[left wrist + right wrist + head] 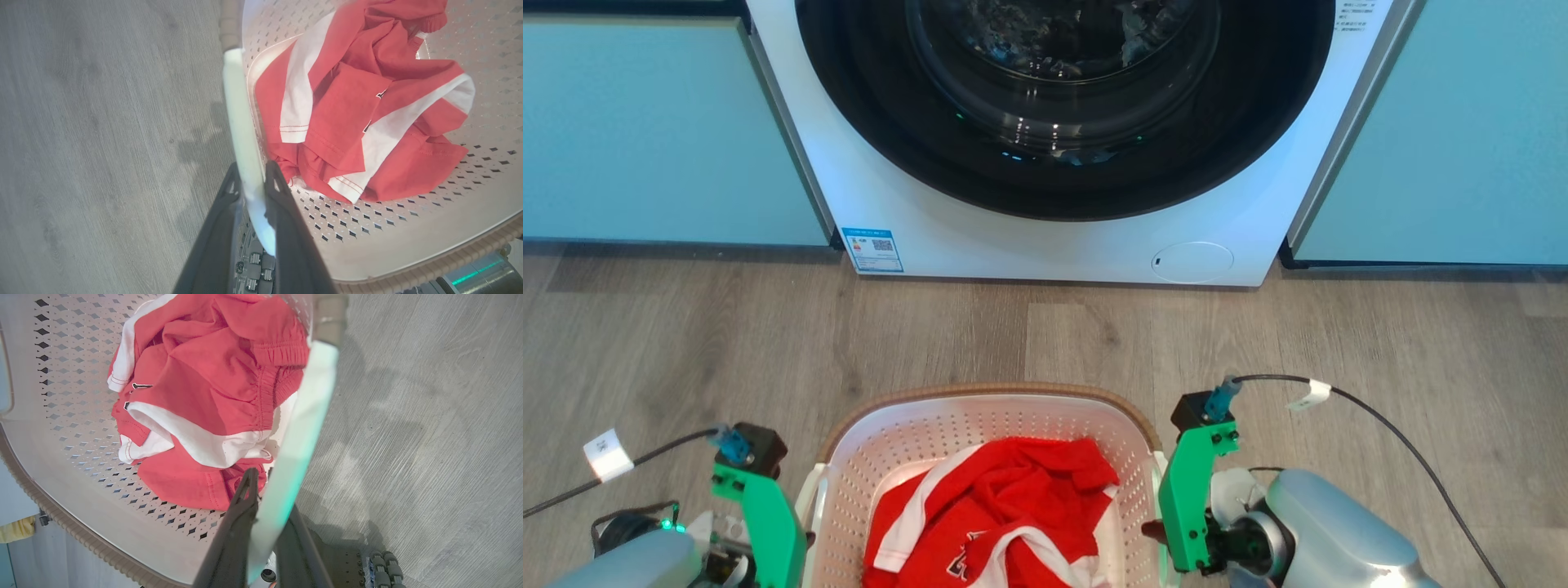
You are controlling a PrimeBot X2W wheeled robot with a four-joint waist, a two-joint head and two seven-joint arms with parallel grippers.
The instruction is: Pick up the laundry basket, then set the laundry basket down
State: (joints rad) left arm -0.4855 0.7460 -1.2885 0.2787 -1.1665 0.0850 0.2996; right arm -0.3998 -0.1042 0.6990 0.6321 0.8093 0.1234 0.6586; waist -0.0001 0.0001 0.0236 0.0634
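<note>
At the sides of the laundry basket (988,390), the left claw (253,165) and right claw (271,490) pinch its handles (241,102), so lift both sides level.

Brown-rimmed cream perforated laundry basket (898,457), red-and-white garment (1021,498), grey wood-grain floor (686,351)

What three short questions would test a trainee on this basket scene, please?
1. True or false: the left tool is shut on a handle of the basket.
2. What lies in the basket? A towels; B red-and-white clothes; C nothing.
3. What does the right tool grip?
Key: 1 true. 2 B. 3 the basket's other handle.
</note>
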